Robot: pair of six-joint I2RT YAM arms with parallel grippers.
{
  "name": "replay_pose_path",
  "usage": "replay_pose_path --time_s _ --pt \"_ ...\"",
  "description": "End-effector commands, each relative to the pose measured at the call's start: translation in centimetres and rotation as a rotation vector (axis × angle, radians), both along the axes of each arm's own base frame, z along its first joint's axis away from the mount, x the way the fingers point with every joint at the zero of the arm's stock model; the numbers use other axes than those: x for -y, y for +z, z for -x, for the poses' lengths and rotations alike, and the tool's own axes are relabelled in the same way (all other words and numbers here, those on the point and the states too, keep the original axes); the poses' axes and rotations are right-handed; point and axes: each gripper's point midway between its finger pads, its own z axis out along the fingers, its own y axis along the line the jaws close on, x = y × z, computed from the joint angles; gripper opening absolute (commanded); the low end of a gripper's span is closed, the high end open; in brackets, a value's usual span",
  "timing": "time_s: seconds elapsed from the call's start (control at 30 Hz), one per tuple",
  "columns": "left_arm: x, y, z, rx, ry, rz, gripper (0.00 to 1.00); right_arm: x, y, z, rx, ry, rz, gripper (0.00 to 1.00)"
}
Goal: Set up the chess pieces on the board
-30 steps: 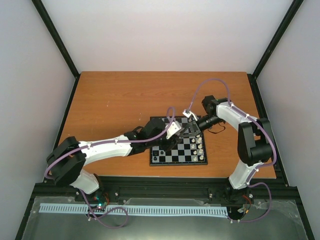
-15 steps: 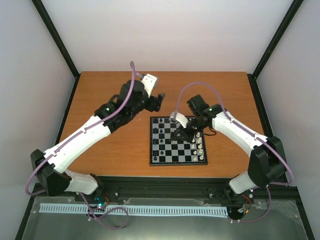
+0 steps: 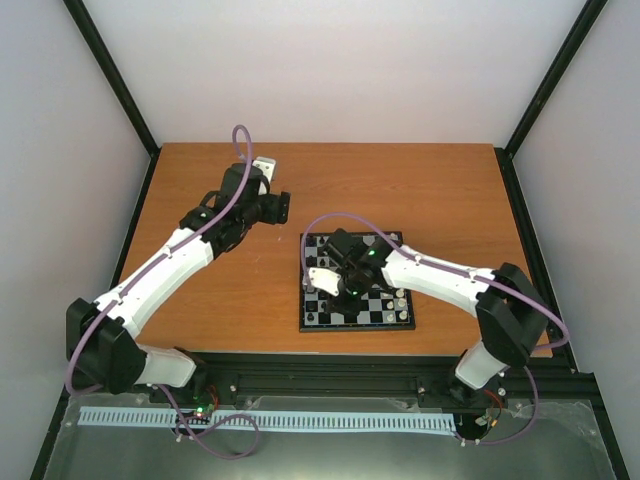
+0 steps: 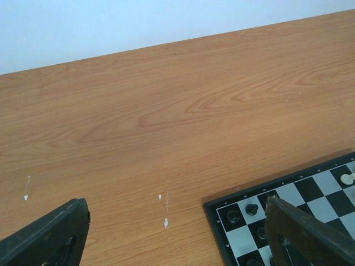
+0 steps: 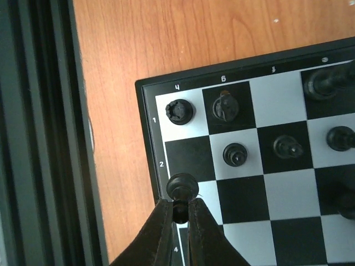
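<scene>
The right gripper (image 5: 178, 213) pinched a black pawn (image 5: 182, 187) at the board (image 5: 145, 111) edge; the left gripper (image 4: 177, 233) gaped wide above the table (image 4: 166, 111)

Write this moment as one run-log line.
left hand: open, over table, off board | right hand: shut on black pawn at board edge | setup: unfinished

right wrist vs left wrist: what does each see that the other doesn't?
Right wrist only: right gripper shut on a black piece at the edge of the board, with a black rail alongside. Left wrist only: left gripper open over the table, white wall, one white piece. Both: board and table.
</scene>
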Motion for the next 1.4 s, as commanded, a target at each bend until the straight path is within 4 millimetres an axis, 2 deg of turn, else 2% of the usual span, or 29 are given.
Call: replay_pose_path --time_s 0.0,0.23,0.5,1.03,1.23,1.37 --pt "-0.3 2.6 0.2 0.059 0.006 0.054 0.89 -0.5 -2.3 -0.1 0.057 0.043 0.07 0.05" --pt "-0.6 2.8 0.4 0.067 0.009 0.049 0.89 -1.1 -3.7 -0.1 0.07 0.065 0.115 0.05" --pt "-0.5 2.8 0.4 0.064 0.005 0.048 0.89 -1.7 -4.1 -0.5 0.065 0.062 0.124 0.05" --pt "-0.3 2.4 0.4 0.054 -0.006 0.045 0.89 -1.9 -4.8 0.2 0.049 0.08 0.146 0.09" --pt "-0.1 2.3 0.4 0.05 -0.013 0.048 0.89 -1.9 -4.6 -0.1 0.063 0.072 0.146 0.15" --pt "0.0 2.2 0.4 0.047 -0.021 0.045 0.89 -2.0 -3.6 0.0 0.068 0.066 0.123 0.2"
